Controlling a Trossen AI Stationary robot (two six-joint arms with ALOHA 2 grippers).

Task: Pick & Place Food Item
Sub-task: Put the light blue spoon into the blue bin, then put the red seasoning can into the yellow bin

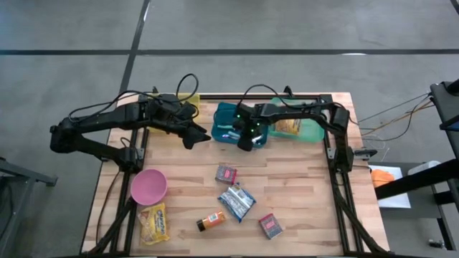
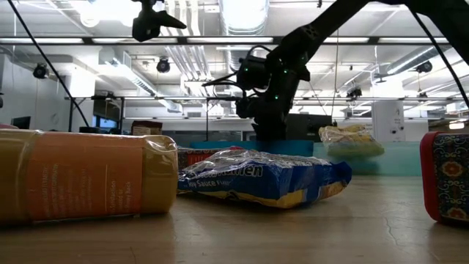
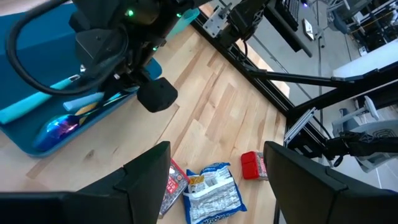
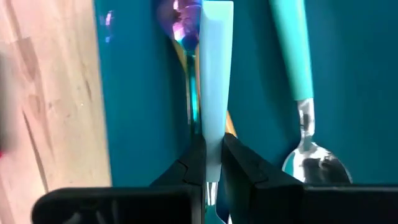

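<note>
Little can be read. In the low view, the blue and silver packet [image 2: 264, 178] lying on the worktop carries pale lettering along its near face that looks like "Soy Sauce Flavor", though the letters are blurred and only partly legible. The orange-labelled bottle [image 2: 80, 176] lying on its side beside it shows faint pale lines of print that cannot be made out. The red patterned box [image 2: 445, 176] bears ornament but no legible words. From above, the printing on the packets and boxes is too small to read.
</note>
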